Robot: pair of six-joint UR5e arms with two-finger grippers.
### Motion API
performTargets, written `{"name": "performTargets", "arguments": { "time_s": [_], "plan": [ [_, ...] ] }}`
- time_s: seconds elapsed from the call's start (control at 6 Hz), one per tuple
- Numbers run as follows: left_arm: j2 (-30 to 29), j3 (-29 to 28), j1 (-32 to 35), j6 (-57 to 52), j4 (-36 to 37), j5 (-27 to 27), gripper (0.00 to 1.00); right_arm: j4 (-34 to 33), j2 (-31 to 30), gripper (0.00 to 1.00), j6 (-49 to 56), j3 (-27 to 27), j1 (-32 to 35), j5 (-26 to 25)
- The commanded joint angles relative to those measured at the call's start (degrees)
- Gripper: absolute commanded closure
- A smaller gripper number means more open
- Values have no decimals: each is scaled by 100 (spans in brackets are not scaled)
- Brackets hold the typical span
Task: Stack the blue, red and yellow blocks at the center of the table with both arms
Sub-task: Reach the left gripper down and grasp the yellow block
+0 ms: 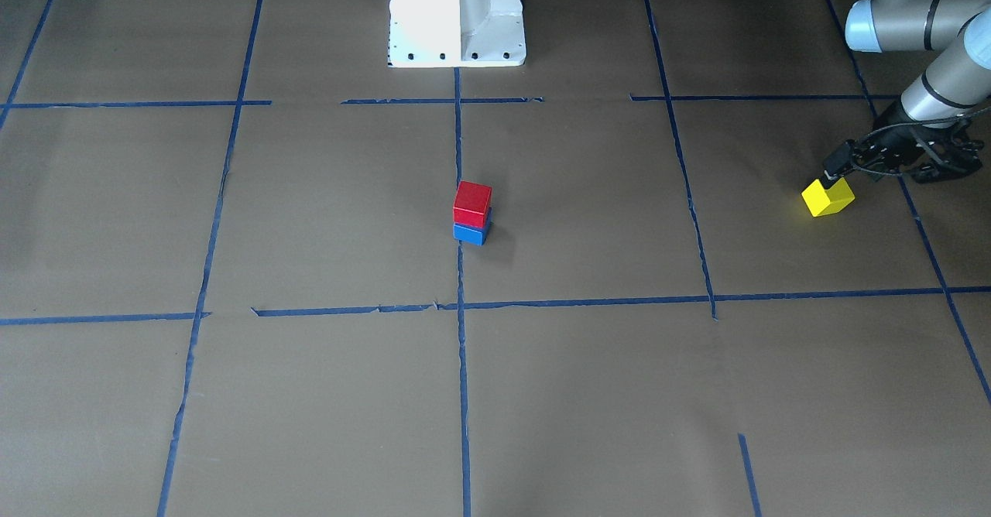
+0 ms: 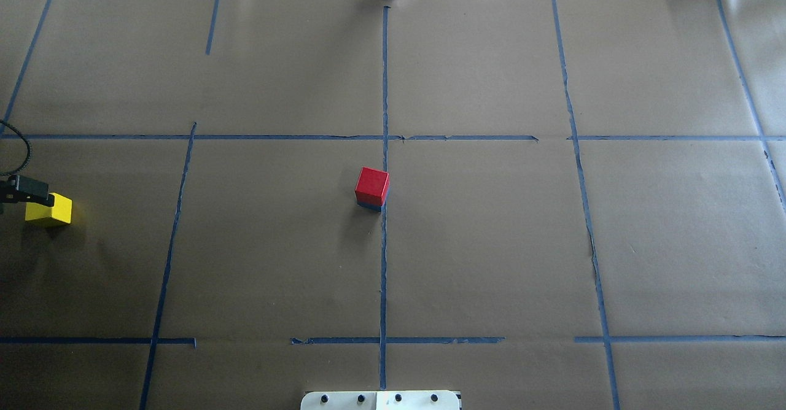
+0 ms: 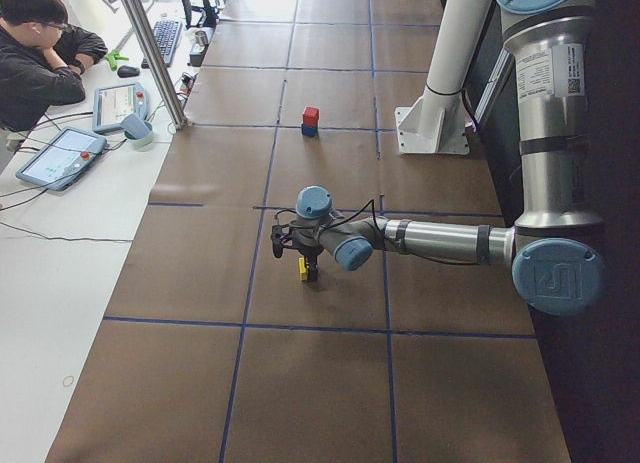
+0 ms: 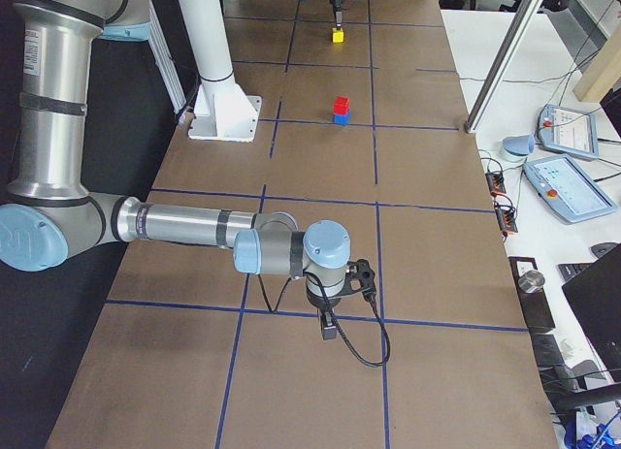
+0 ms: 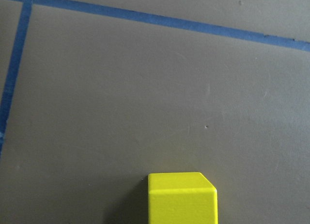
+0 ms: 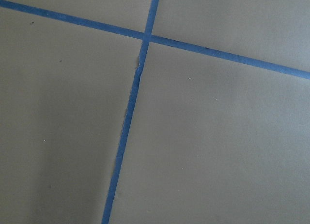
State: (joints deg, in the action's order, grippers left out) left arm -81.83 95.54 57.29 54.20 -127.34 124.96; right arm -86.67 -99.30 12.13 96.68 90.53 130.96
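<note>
Reaching low, left arm [image 1: 941,76] at yellow block [image 1: 828,197]

Silver-grey tubular arms [image 3: 450,241], pale-blue joint caps [image 3: 558,276], black cables [image 4: 364,347], white pedestal [image 1: 457,14].

The brown-paper table [image 2: 491,244], gridded with blue tape [image 2: 384,263], carried a blue block [image 1: 470,234] at centre and, seen from overhead, a white pedestal [image 2: 381,401] at six o'clock.

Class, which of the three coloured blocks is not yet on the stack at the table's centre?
The yellow cube-shaped block, off at the left gripper; the red cube sits on the blue cube at centre.
</note>
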Motion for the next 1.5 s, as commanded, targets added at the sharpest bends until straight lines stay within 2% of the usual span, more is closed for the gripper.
{"name": "performTargets", "arguments": {
  "time_s": [0.0, 0.33, 0.67, 0.83, 1.0, 1.17, 1.33],
  "plan": [
    [-104, -219, -182, -32, -1, -41, 0, 1, -1, 0, 9, 0, 0, 0],
    [-306, -483, -322, -59, -115, -147, 0, 1, -1, 0, 9, 0, 0, 0],
    [-298, -501, -350, -137, -107, -269, 0, 1, -1, 0, 9, 9, 0, 0],
    [-298, -510, -358, -138, -115, -322, 13, 1, -1, 0, 9, 9, 0, 0],
    [-315, -528, -524, -138, -107, -436, 45, 1, -1, 0, 9, 9, 0, 0],
    [-324, -528, -595, -138, -107, -437, 63, 1, -1, 0, 9, 26, 0, 0],
    [-342, -467, -596, -138, -107, -437, 73, 1, -1, 0, 9, 26, 0, 0]
  ]
}}
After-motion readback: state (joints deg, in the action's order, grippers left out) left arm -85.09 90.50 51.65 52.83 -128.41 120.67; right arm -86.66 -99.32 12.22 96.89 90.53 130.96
